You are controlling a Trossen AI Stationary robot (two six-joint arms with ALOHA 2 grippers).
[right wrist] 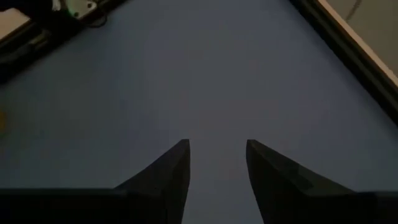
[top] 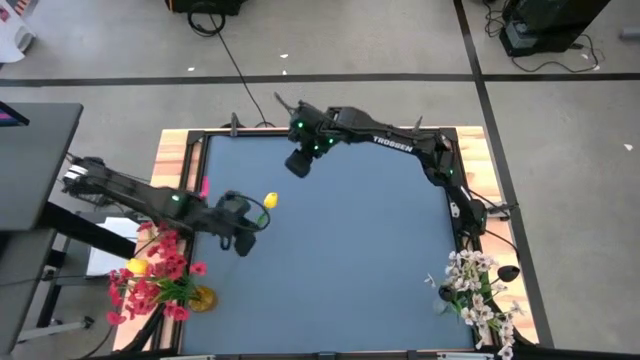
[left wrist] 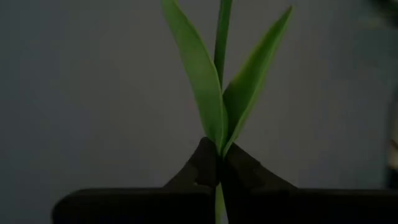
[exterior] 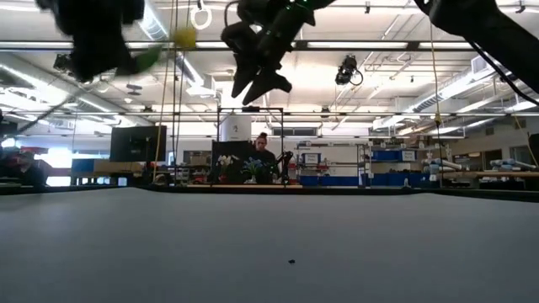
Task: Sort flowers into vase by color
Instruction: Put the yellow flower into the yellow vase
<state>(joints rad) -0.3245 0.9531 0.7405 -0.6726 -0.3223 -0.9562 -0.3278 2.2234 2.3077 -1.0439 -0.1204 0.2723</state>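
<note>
Red flowers (top: 150,280) in vase at table's (top: 340,250) near-left corner; white flowers (top: 480,295) at near-right. Yellow tulip (top: 270,200): bud raised over left side of mat, green leaves (left wrist: 214,99) upright. Left gripper (left wrist: 217,168) clamped on tulip stalk. Right gripper (right wrist: 217,165) hovers over far side, fingers apart, holding nothing.

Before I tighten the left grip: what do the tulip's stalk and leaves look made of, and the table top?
The tulip stalk and its leaves, pinched in the shut left gripper, look like artificial plastic or coated fabric: even green, smooth matte faces, stiff clean edges. The table top looks like a matte blue-grey mat, uniform and without glare; its material is unclear.
</note>
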